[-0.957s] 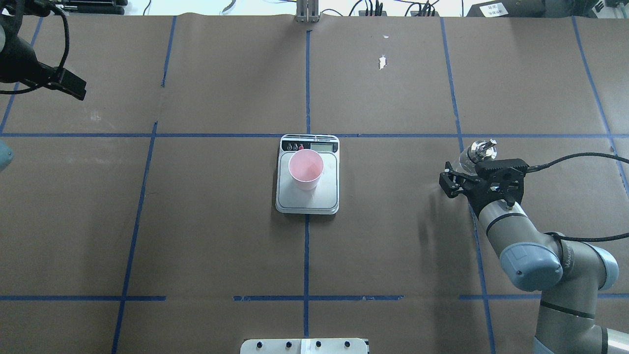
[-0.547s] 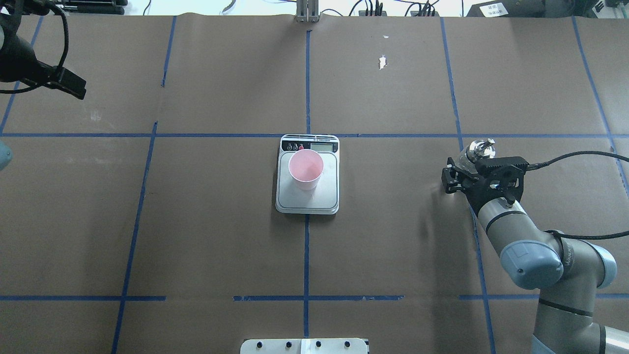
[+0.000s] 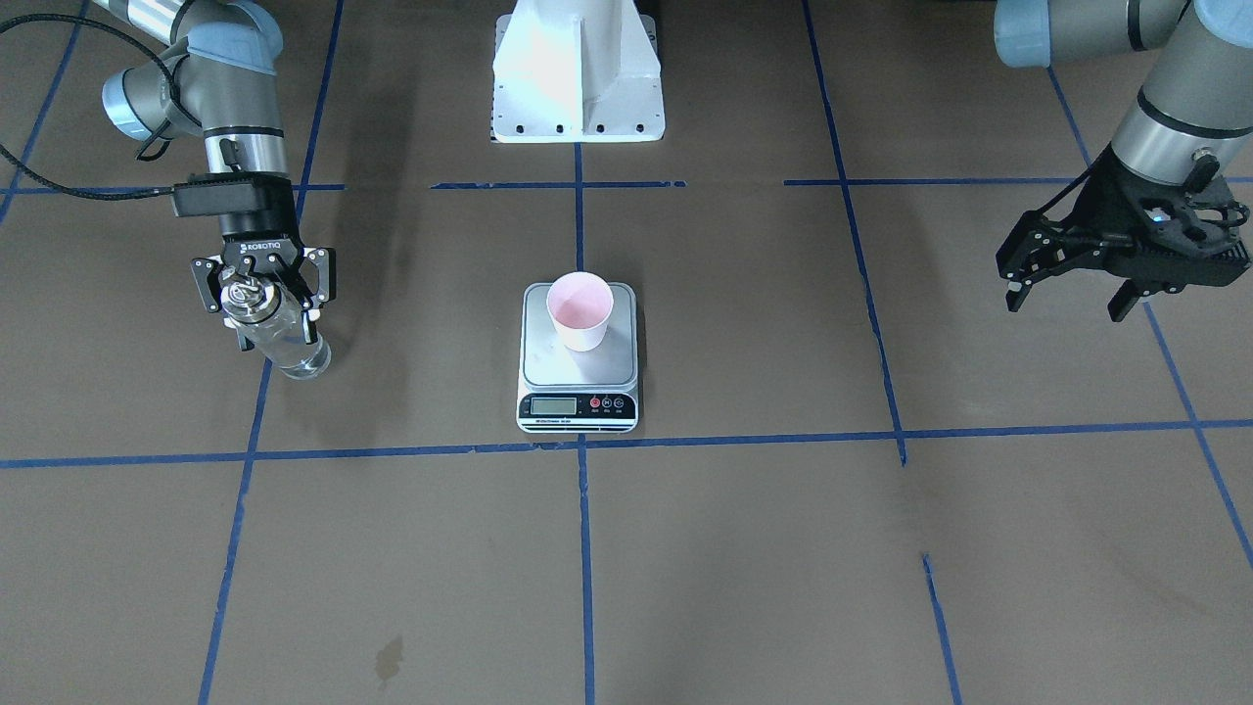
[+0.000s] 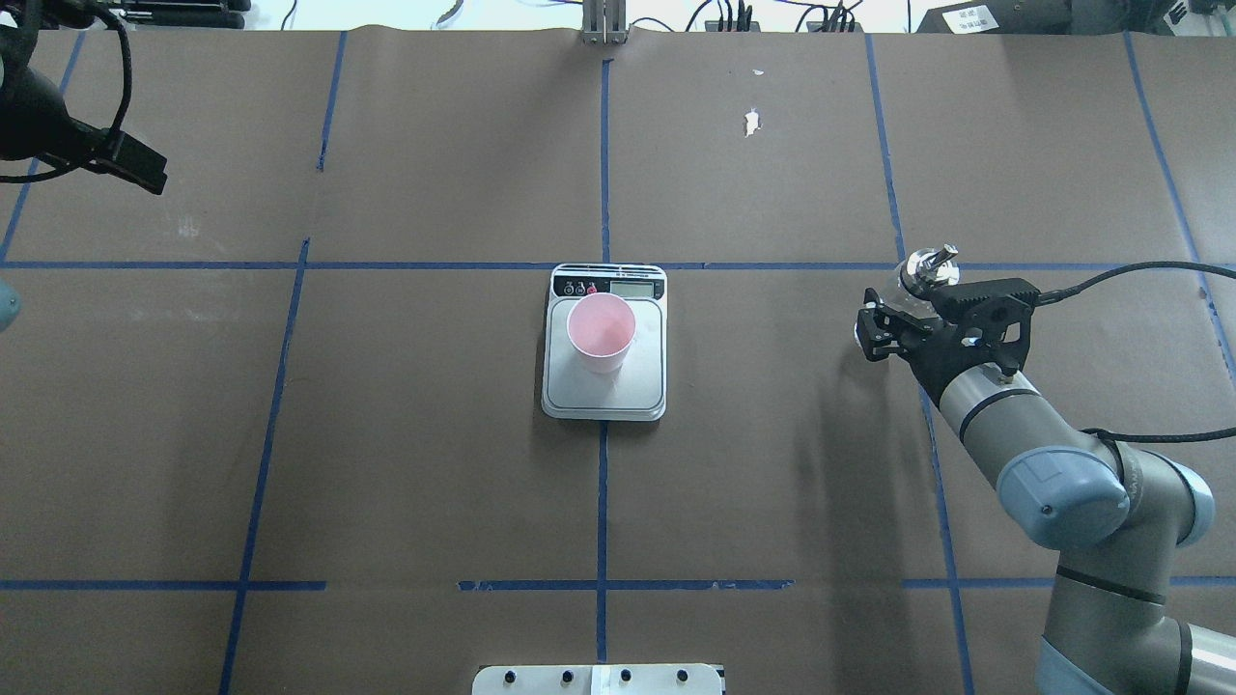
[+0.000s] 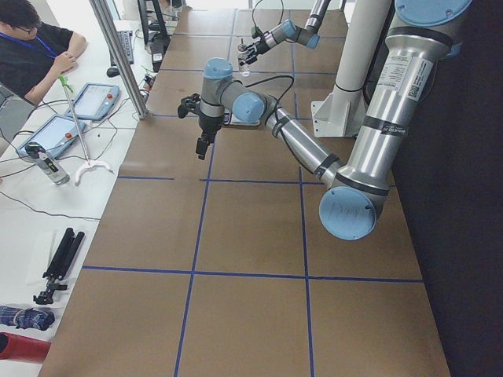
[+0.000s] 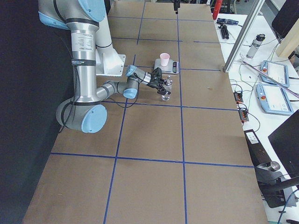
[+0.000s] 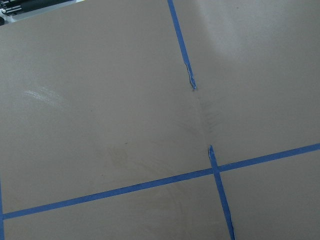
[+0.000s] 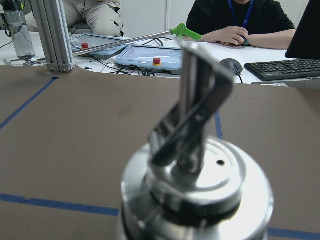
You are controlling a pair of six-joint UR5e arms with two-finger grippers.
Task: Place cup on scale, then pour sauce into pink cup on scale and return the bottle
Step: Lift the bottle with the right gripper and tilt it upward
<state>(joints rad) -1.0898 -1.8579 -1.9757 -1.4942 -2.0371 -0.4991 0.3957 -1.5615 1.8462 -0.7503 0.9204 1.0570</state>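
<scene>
The pink cup stands upright on the plate of the scale at the table's middle. Far to the side, my right gripper is shut on the upper part of the clear glass bottle. Clear sauce shows through the glass. The bottle's metal collar and spout fill the right wrist view. My left gripper hangs open over bare table at the opposite side, holding nothing. The left wrist view holds mostly paper and tape.
Brown paper with blue tape lines covers the table. The robot's white base stands behind the scale. Beyond the far edge are an aluminium post, tablets, a keyboard and seated people.
My right gripper and the bottle have shifted away from the robot and slightly toward the scale. The left arm has barely moved. Cup and scale are unchanged.
</scene>
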